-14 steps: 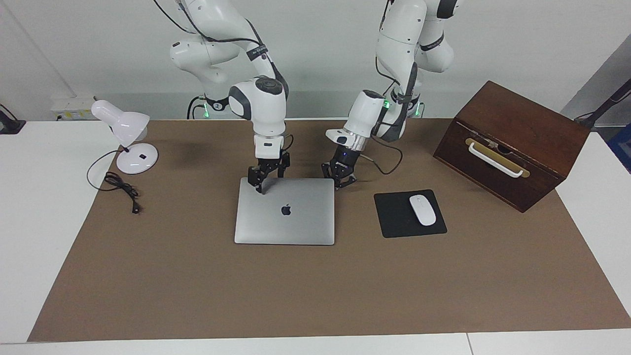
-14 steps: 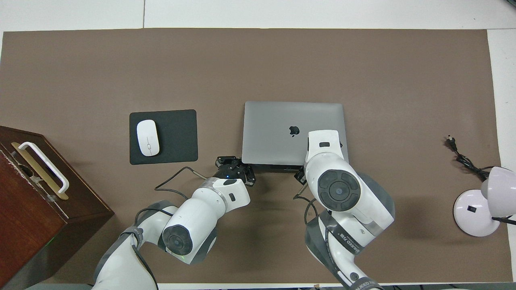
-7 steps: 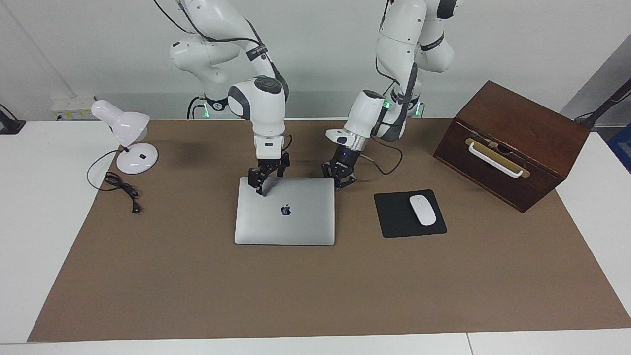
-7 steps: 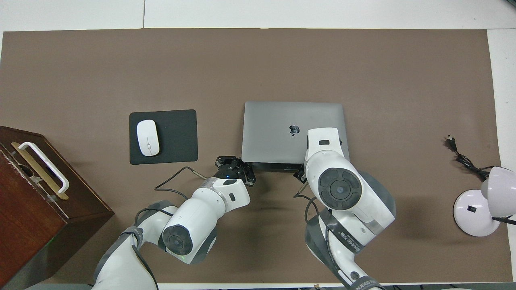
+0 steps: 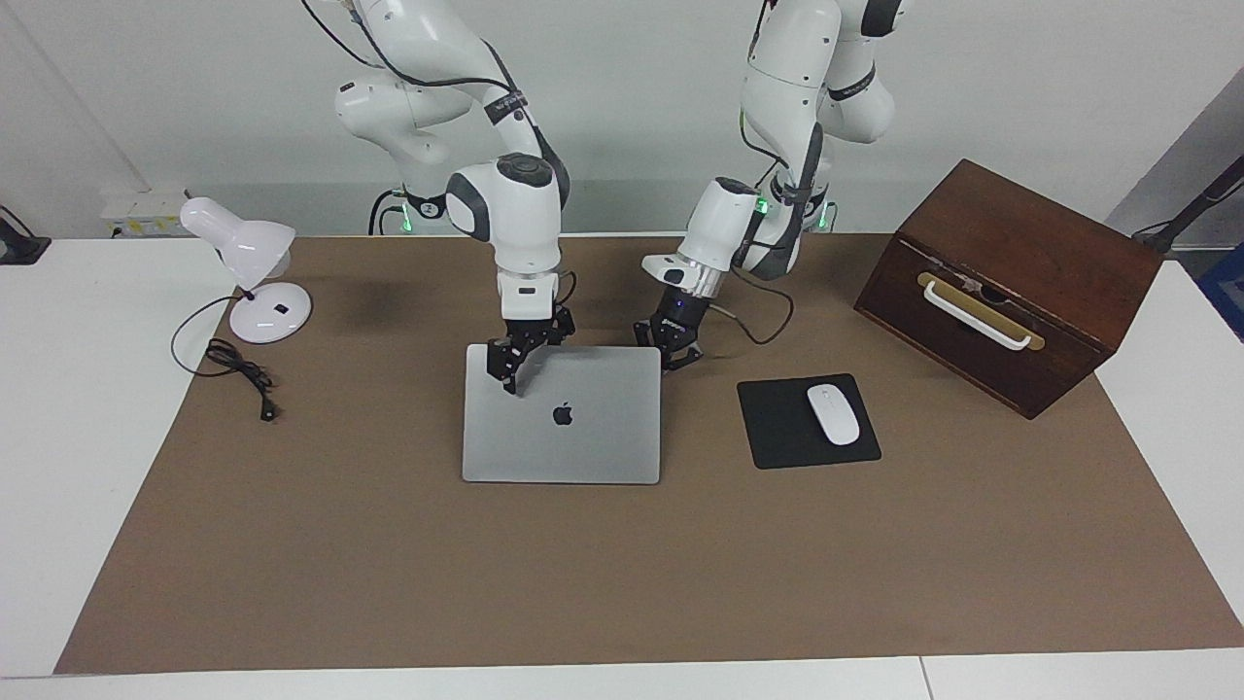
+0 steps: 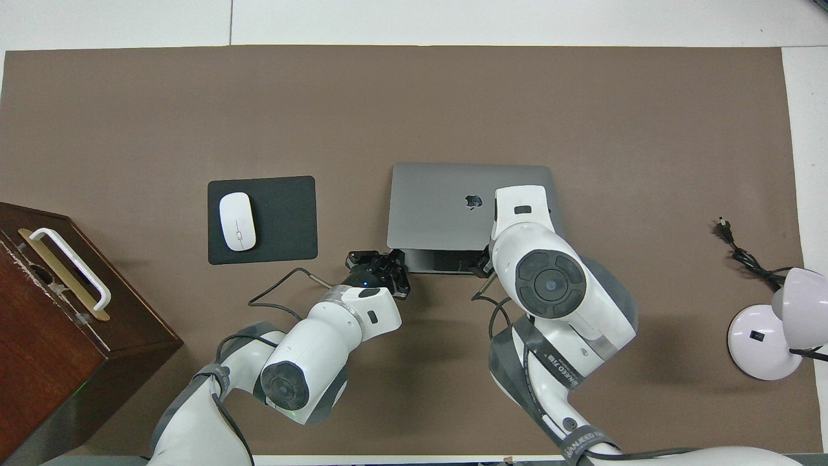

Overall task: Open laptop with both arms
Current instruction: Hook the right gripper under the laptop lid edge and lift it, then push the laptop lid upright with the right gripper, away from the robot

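Right fingers [image 5: 509, 381] under laptop [image 5: 573, 437] lid

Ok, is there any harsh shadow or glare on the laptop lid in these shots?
Facing view: the laptop lid is evenly lit with no glare spot, and a soft shadow lies on the brown mat beside the lamp. Overhead view: only diffuse shadows on the mat, one beside the wooden box.
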Robot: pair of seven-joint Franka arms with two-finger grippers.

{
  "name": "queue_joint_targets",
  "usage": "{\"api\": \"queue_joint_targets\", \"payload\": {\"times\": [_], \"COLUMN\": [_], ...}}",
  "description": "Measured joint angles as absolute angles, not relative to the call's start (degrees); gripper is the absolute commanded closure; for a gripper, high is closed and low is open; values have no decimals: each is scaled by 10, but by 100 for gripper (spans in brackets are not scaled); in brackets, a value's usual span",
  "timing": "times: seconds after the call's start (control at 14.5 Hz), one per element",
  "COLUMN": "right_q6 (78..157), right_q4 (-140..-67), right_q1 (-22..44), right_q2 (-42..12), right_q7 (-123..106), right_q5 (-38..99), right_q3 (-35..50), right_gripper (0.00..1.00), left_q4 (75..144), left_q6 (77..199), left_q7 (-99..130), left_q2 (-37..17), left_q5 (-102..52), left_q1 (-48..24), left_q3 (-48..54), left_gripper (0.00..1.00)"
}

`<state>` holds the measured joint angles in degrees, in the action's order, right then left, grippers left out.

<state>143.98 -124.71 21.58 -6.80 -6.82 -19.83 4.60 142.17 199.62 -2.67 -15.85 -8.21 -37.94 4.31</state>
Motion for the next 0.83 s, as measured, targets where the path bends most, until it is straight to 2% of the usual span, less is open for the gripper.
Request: {"api": "queue_joint_targets", "payload": {"times": [0.83], "right_q6": [1440], "right_q4": [-1173], "right_q1": [196], "right_q2": [-88], "right_q7": [-90], "right_q5": [-198], "right_q3": [45], "right_gripper": [0], "left_q4": [1422], "left_q6": [1996], "left_q7": [-27], "left_q2": [-159], "left_q5": [-82], "left_q1": [-379], "left_q3": [43], "left_gripper": [100]}}
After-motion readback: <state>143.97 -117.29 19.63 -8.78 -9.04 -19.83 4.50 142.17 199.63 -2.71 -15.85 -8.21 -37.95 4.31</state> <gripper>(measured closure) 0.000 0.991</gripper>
